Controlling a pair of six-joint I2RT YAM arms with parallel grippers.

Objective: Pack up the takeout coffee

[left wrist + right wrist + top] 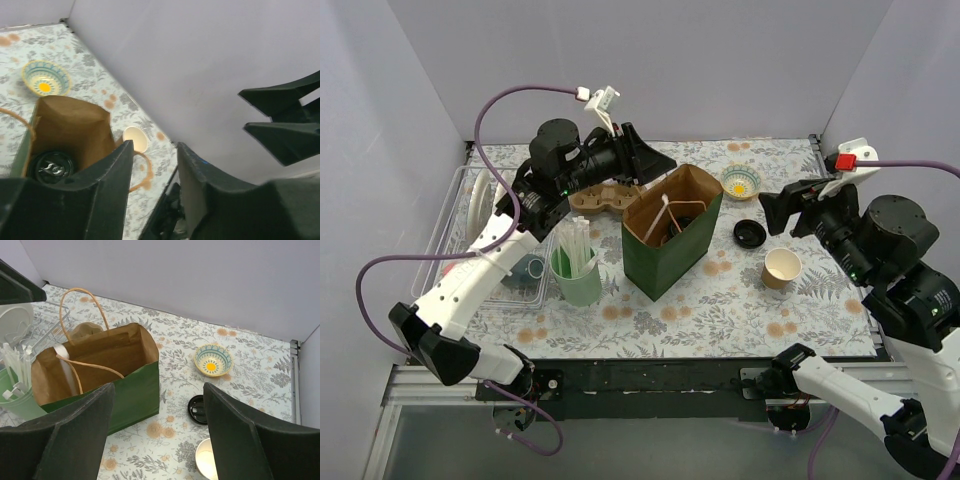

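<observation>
The takeout coffee (51,167) stands inside the green paper bag (70,125); only its round black lid shows in the left wrist view. In the top view the bag (672,258) stands mid-table and a dark shape sits inside it. My left gripper (155,150) hovers over the bag's far rim (645,160), jaws apart with nothing between them. My right gripper (159,390) hangs to the right of the bag (130,390), open and empty, also seen in the top view (775,210).
A lidless paper cup (782,268) and a loose black lid (750,233) lie right of the bag. A patterned bowl (741,182) sits behind them. A mint-green cup of white sticks (578,275) stands left of the bag, near a brown cup carrier (600,197) and a wire rack (470,215).
</observation>
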